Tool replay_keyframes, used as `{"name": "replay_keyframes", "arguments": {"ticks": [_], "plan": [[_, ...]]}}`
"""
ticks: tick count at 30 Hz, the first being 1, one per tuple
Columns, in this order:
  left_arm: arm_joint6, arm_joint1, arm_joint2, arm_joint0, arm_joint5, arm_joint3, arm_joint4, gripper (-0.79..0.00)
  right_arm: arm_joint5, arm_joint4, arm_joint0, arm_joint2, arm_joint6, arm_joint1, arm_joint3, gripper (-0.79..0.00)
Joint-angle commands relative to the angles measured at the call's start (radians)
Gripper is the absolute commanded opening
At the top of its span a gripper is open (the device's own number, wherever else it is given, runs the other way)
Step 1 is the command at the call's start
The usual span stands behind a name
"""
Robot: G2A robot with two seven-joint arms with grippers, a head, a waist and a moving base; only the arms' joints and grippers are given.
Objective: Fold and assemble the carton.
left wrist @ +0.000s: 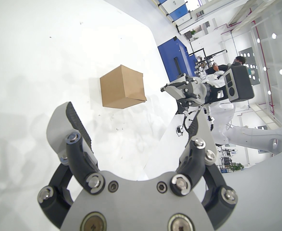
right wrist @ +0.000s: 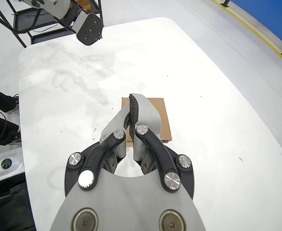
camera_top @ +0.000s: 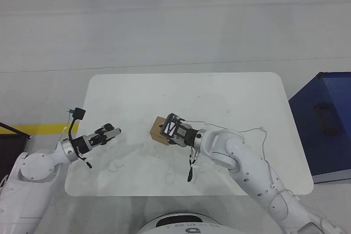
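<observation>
A small brown carton [camera_top: 159,130] stands closed as a cube near the middle of the white table [camera_top: 222,93]. In the left wrist view the carton [left wrist: 122,87] sits on the tabletop with its flaps shut. My right gripper [camera_top: 172,128] is beside it, on the side nearer the table's centre. In the right wrist view this gripper [right wrist: 132,108] is shut, its pads pressed together with nothing seen between them, just over the carton [right wrist: 159,118]. My left gripper [camera_top: 111,133] hangs open to the carton's left, a good gap away. Its fingers [left wrist: 71,118] are spread wide.
A blue cabinet [camera_top: 333,126] stands off the table's right end. A black shelf rack [right wrist: 35,31] with cardboard pieces stands beyond the left end. A yellow floor line [camera_top: 44,127] runs at the left. Bare tabletop surrounds the carton on all sides.
</observation>
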Motion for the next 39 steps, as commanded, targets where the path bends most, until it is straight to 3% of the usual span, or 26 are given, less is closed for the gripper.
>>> {"name": "replay_keyframes", "arguments": {"ticks": [1, 12, 13, 15, 16, 17, 25, 39], "plan": [[0.000, 0.000, 0.000, 0.000, 0.000, 0.000, 0.000, 0.000, 0.000, 0.000, 0.000, 0.000, 0.000, 0.000, 0.000, -0.785], [0.000, 0.000, 0.000, 0.000, 0.000, 0.000, 0.000, 0.000, 0.000, 0.000, 0.000, 0.000, 0.000, 0.000, 0.000, -0.785], [0.000, 0.000, 0.000, 0.000, 0.000, 0.000, 0.000, 0.000, 0.010, -0.003, 0.000, 0.003, -0.004, 0.000, 0.002, 0.000], [0.000, 0.000, 0.000, 0.000, 0.000, 0.000, 0.000, 0.000, 0.004, 0.024, -0.010, 0.009, -0.064, -0.001, 0.004, 0.000], [0.000, 0.000, 0.000, 0.000, 0.000, 0.000, 0.000, 0.000, 0.007, 0.043, -0.010, 0.036, -0.103, 0.001, 0.036, -0.299], [0.000, 0.000, 0.000, 0.000, 0.000, 0.000, 0.000, 0.000, 0.016, 0.046, -0.010, 0.054, -0.130, 0.003, 0.055, -0.785], [0.000, 0.000, 0.000, 0.000, 0.000, 0.000, 0.000, 0.000, -0.063, 0.154, 0.027, 0.078, -0.193, 0.001, 0.170, -0.785], [0.000, 0.000, 0.000, 0.000, 0.000, 0.000, 0.000, 0.000, -0.068, 0.257, 0.163, -0.022, -0.107, -0.036, 0.328, -0.785]]}}
